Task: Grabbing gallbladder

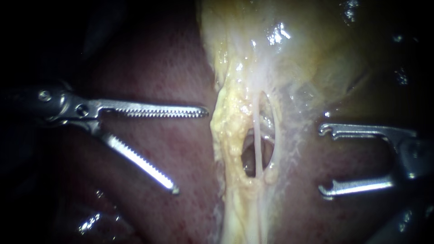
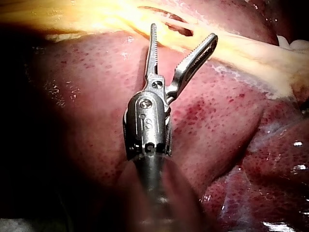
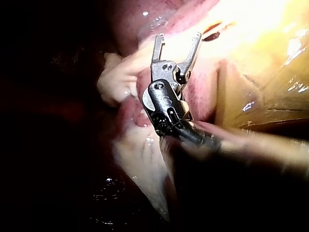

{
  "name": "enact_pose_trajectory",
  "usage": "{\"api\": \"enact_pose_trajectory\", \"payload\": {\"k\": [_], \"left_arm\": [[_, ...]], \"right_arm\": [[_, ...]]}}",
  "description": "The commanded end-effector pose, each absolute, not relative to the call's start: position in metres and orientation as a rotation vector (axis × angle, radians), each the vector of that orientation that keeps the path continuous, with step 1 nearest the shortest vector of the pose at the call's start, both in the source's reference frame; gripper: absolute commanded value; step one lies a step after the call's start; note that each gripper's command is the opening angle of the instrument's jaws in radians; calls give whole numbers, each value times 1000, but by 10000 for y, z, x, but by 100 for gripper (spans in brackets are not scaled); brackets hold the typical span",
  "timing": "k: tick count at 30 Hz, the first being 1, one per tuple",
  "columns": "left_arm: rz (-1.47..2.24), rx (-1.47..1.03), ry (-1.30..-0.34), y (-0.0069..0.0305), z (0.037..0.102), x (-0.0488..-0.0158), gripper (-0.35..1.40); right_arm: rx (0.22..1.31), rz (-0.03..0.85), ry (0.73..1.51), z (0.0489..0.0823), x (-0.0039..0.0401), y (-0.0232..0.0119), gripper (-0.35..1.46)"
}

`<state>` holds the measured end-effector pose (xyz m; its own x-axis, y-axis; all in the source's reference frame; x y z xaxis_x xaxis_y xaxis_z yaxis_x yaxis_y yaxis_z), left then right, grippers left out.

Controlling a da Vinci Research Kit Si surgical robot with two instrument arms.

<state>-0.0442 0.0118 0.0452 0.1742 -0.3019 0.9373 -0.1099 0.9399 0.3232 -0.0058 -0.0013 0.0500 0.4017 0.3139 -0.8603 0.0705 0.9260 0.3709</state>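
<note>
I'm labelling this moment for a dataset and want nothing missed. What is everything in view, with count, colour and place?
liver: one, dark red with fine speckles, lying on both sides of the pale band and beneath both instruments.
gallbladder: one, glistening yellow-olive, upper right of the endoscope view.
fatty band: one, pale yellow, running down the middle from the gallbladder, with an opening in it.
tube: at least one, thin and whitish, crossing that opening lengthwise.
left instrument: one, silver, with toothed jaws open over the liver, just short of the band and holding nothing.
right instrument: one, silver, with jaws wide open on the band's other side, holding nothing.
</note>
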Motion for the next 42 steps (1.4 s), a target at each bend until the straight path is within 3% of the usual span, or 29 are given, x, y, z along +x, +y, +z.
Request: {"api": "enact_pose_trajectory", "payload": {"k": [1, 11, 23, 32, 42], "left_arm": [[-140, 352, -1397, 118, 452, -442, 91], [-177, 318, -1384, 124, 443, -444, 93], [-380, 235, -1280, 134, 424, -461, 88], [-522, 243, -1197, 138, 428, -474, 73], [-683, 271, -1136, 139, 429, -480, 41]], "right_arm": [[378, 158, 1155, 499, -58, -13, 59], [381, 164, 1154, 499, -58, -13, 59], [381, 164, 1154, 499, -57, -13, 59], [388, 175, 1152, 499, -57, -14, 59], [387, 175, 1152, 499, -57, -14, 59]]}}
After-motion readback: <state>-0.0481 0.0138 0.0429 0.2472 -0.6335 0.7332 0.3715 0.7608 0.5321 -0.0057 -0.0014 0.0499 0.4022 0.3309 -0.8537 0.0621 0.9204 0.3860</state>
